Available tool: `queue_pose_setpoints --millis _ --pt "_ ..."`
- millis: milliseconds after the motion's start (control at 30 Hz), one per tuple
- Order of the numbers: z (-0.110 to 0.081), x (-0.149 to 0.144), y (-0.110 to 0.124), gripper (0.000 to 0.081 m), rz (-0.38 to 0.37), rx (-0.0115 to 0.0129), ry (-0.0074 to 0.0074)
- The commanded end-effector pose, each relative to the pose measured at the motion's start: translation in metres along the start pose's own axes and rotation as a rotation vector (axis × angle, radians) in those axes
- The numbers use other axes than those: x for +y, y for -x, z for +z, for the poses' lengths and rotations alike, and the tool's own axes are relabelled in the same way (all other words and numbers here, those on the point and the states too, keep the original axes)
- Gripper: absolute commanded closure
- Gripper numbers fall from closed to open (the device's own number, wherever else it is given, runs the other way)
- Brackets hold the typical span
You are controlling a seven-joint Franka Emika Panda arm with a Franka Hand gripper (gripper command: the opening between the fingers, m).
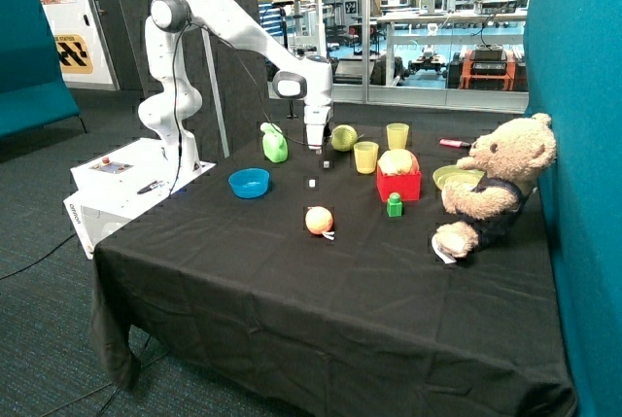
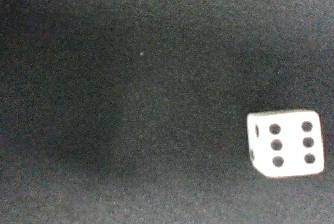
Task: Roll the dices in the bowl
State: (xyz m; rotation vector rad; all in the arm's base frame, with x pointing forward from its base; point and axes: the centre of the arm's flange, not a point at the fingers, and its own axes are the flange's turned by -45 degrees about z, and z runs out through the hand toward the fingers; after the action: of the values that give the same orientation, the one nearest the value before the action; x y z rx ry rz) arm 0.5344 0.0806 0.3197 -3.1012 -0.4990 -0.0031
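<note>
The gripper (image 1: 314, 145) hangs low over the black tablecloth (image 1: 321, 281), pointing straight down, between the green bottle-shaped toy (image 1: 275, 143) and the yellow-green bowl (image 1: 344, 137). Whether it is wide, narrow or holding anything cannot be told: the outside view shows it too small, and no fingertip appears in the wrist view. Nearest die (image 1: 327, 163): a tiny white cube on the cloth, close to the gripper and offset from it toward the near edge of the table. The wrist view shows one die (image 2: 285, 143) lying flat on the cloth with six pips up, off toward a corner of the picture and not centred; it is probably this nearest one. Judgement: the gripper is beside the die, not over it, so a short sideways correction is needed before any descent. A cube has no long axis; only squareness of its faces to the fingers matters. Second die (image 1: 312, 184): also on the cloth, farther toward the near edge. The blue bowl (image 1: 249, 182) stands well apart from both dice, toward the robot's base, and appears empty. Neither die is in the bowl, so the task seems to be at the first pickup.
</note>
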Motion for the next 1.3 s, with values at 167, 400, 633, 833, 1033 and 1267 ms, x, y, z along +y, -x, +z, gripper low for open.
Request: queue_pose_setpoints --millis 167,400,633,833,1033,1267 --pt "0.010 -0.001 -0.006 0.0264 0.006 -0.0020 0.0002" --pt "0.009 -0.005 -0.014 0.0192 -0.007 -0.0020 0.0001" --pt "0.011 -0.007 -0.019 0.0183 -0.008 -0.0020 0.0001" --pt "0.013 -0.007 -0.020 0.0159 -0.007 -0.0020 0.0001" --pt "0.016 -0.009 -0.020 0.0150 -0.008 -0.0020 0.0001" --pt "0.017 -0.008 -0.022 0.0141 -0.005 -0.0020 0.0001"
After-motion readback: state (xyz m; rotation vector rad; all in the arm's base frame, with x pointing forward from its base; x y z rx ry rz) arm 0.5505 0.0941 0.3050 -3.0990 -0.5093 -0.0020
